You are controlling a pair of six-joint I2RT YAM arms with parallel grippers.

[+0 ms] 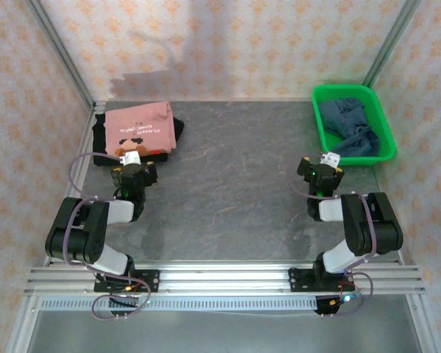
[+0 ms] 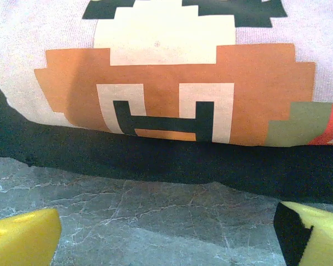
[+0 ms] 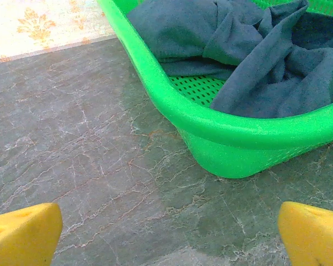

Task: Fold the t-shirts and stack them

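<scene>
A grey marbled table (image 1: 235, 169) is seen from above, with 2 black arms bolted at its near edge.

At the far left corner lies a pink shirt (image 1: 141, 127), folded flat on a black shirt (image 1: 101, 140). The pink one hides most of the black one, which shows only as a dark strip along the stack's left, near and right edges. The small text on the pink shirt can just be read from above. In the left wrist view its pixel-face print fills the upper frame in orange, cream and black, cut off at the top and at the right.

The left end effector (image 2: 166, 241) sits just on the near side of this stack, low over the table. Its jaws are spread wide and hold nothing. Only the yellow fingertips (image 2: 22, 235) show, cropped at the 2 bottom corners of the frame. From above, the fingers show on either side of the wrist body.

At the far right corner stands a green mesh basket (image 1: 342, 89) holding a crumpled blue shirt (image 1: 349, 125). The folds are bunched, so it is hard to tell whether this is 1 garment or more.

The right end effector (image 3: 169, 235) is near the basket's near left corner, apart from its rim. It is also fully spread and empty, with bare table between its yellow fingertips (image 3: 22, 233), which are cropped by the bottom edge of the frame.
</scene>
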